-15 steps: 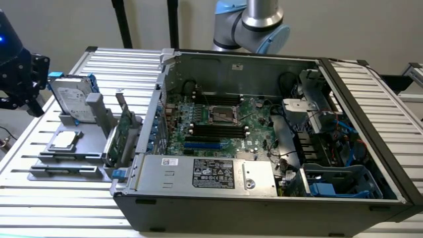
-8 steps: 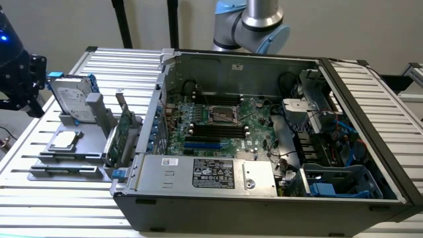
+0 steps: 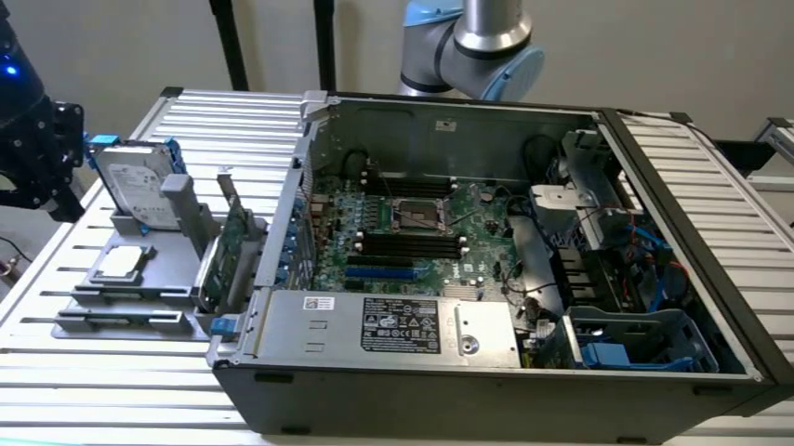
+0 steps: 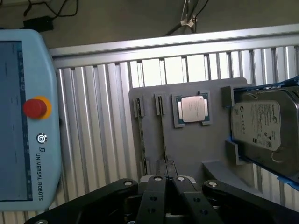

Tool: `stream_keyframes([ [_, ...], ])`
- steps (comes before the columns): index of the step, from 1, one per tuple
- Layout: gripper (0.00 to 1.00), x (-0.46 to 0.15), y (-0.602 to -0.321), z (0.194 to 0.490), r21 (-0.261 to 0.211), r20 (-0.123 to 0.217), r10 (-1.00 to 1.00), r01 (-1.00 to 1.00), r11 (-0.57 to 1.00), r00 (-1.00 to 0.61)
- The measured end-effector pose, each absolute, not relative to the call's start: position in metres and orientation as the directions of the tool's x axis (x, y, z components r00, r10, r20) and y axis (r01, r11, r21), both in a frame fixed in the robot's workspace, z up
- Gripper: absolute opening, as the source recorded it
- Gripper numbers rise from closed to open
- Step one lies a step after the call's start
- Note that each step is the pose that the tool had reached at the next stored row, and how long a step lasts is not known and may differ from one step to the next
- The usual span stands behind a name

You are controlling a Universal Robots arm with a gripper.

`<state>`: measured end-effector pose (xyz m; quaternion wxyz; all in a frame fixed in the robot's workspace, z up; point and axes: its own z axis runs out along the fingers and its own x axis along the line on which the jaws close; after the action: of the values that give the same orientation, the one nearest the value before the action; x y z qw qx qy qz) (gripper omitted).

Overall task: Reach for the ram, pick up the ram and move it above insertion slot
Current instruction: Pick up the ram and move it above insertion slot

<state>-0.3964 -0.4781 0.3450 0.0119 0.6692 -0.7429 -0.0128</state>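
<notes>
Bench of ribbed metal slats carried an open computer case and, on the exterior view's left of it, a grey tray. A pale blue control tablet with a red button lay on the slats near the tray.

On the tray sat a hard drive, a processor chip and the ram. The ram was a thin stick stood on edge between small end holders, just beside the chip. A second stick stood parallel to it on the side away from the chip.

The gripper hung over the tray, its fingers drawn together on nothing. In the wrist view the ram ran straight out from the fingertips, its long axis along the bench slats and in line with the seam where the fingers met. In the exterior view the arm's black end hung over the bench's left side. By that, I judged the ram lay below the fingers and apart from them, not yet touched.

Beyond the bench were bare floor, a few loose cables and a plain wall.
</notes>
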Motion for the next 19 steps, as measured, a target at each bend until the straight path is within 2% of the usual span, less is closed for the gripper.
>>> stream_keyframes([
  [2, 0.24, -0.396, -0.478, 0.345, 0.035, 0.001, -0.995, -0.994, 0.102, -0.102],
  [5, 0.30, -0.396, -0.478, 0.344, 0.035, 0.000, -0.995, -0.994, 0.100, -0.100],
  [6, 0.36, -0.396, -0.478, 0.343, 0.035, 0.000, -0.995, -0.994, 0.100, -0.100],
  [19, 0.36, -0.396, -0.490, 0.323, 0.035, -0.010, -0.995, -0.995, 0.095, -0.096],
])
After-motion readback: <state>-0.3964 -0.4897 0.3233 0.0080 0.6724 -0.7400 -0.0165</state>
